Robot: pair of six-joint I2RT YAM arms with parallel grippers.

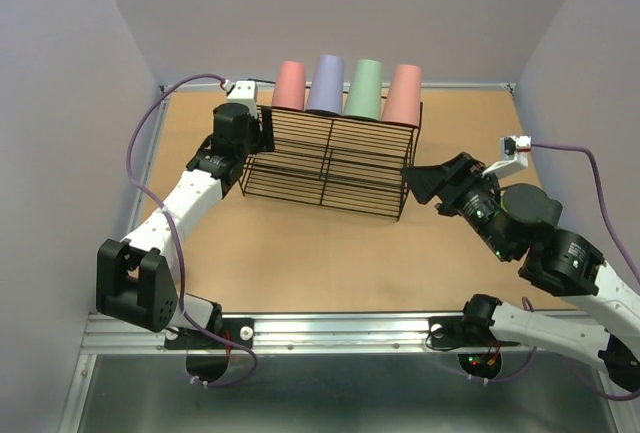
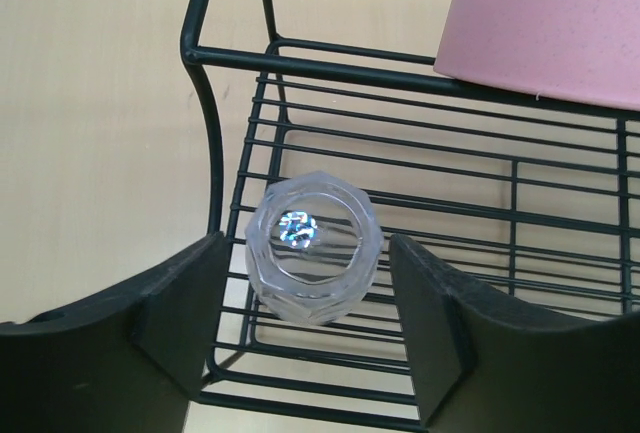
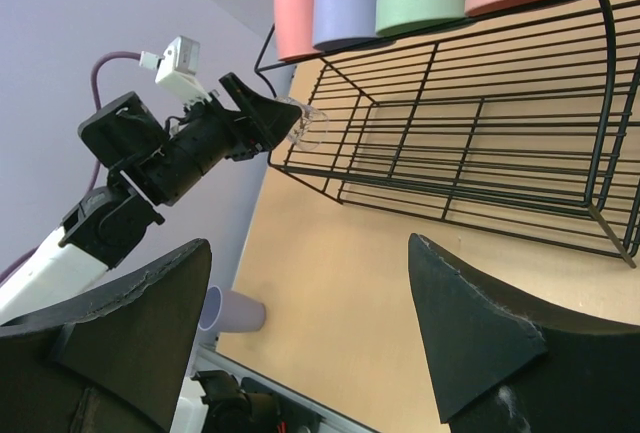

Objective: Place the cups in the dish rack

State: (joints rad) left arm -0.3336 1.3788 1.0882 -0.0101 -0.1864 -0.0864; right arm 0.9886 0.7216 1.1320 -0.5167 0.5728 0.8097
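- Closest to me, by the near-left corner of the table (image 1: 300, 263), a purple cup (image 3: 235, 311) waits beside the left arm's base. Only the right wrist view shows it, and I can't tell whether it stands or lies.
- The right gripper (image 3: 310, 248) hangs wide open and empty, just off the right end of the dish rack (image 1: 330, 163). If it swung in carelessly, I'd expect it to shove the rack and shake everything on it.
- At the rack's left end, the left gripper (image 2: 306, 253) is spread around the small clear cup (image 2: 313, 245), not pinching it. A sliver of gap shows on each side, thinner on the right.
- The clear cup sits on the wire slats near the rack's left corner. It looks to be a step below the pink cup (image 2: 550, 23), though I can't say whether its mouth faces up or down.
- My worry is the pull-back. That right finger (image 2: 440, 333) is so close that it could drag or tip the little cup, and the slats give it a poor footing.
- Along the far side, four cups stand upside down in a row on the upper tier: pink, purple (image 1: 326, 85), green (image 1: 365, 89) and pink (image 1: 404, 95).
- One more thought: fetching the purple cup means reaching back close to the left arm's own base, where a clumsy approach could knock it off the near edge.
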